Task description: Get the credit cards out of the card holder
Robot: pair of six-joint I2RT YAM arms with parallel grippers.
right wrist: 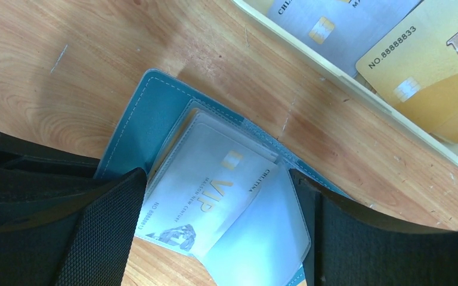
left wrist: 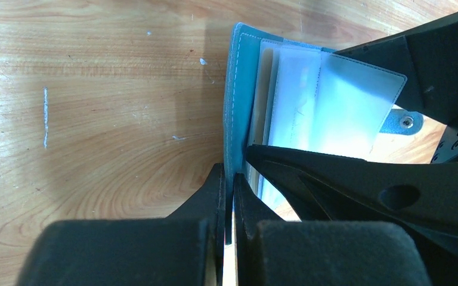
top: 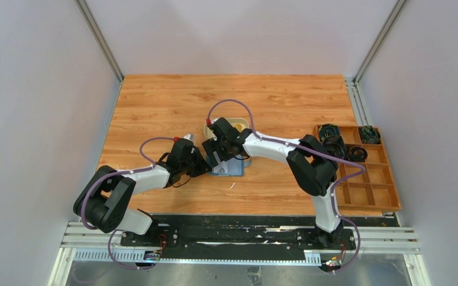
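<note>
The teal-blue card holder [right wrist: 137, 119] lies open on the table, its clear sleeves fanned out. A pale whitish VIP credit card [right wrist: 214, 185] sticks partly out of a sleeve. My right gripper [right wrist: 226, 238] is open, with one finger on each side of the sleeves and the card. My left gripper [left wrist: 232, 176] is shut on the edge of the holder's teal cover [left wrist: 237, 107]. The closing tab [left wrist: 402, 121] shows at the far side. In the top view both grippers, left [top: 200, 165] and right [top: 219, 156], meet over the holder [top: 231, 170].
A tan tray [right wrist: 310, 65] just beyond the holder holds a silver card [right wrist: 334, 21] and a yellow card [right wrist: 429, 65]. It also shows in the top view [top: 244, 123]. A brown compartmented wooden box [top: 374, 176] with dark cables stands at the right edge.
</note>
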